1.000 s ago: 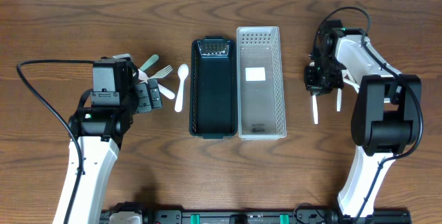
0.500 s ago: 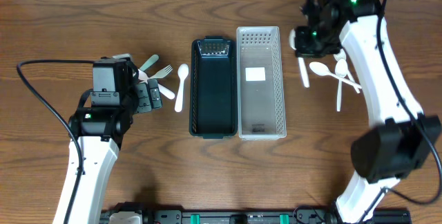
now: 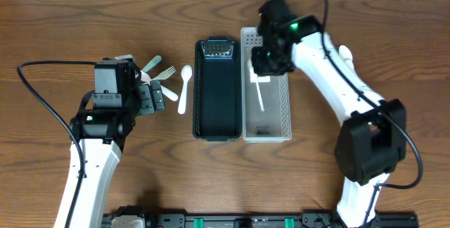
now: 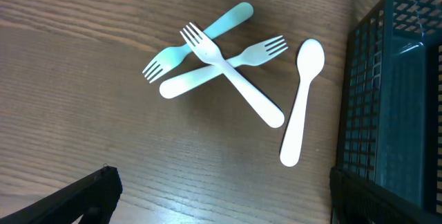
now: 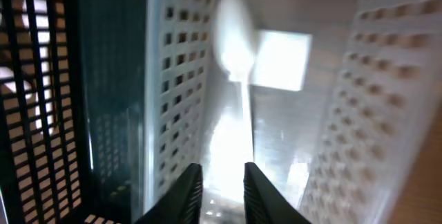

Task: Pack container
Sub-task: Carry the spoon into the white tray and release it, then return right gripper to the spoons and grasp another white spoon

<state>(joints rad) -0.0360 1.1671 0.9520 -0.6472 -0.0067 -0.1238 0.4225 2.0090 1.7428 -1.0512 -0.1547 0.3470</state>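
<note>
My right gripper is over the white perforated basket and is opening, having let go of a white spoon. In the right wrist view the spoon is free in the basket, beyond my fingertips. My left gripper is open and empty, left of the dark basket. Below it in the left wrist view lie three forks and a white spoon. The forks and the spoon also show in the overhead view.
The dark basket stands side by side with the white one at the table's middle. A white label lies on the white basket's floor. More white cutlery lies at the right, mostly hidden by my right arm.
My right arm has swung left from the cutlery at the right of the table, carrying the white spoon over the white basket. The left arm has not moved.
</note>
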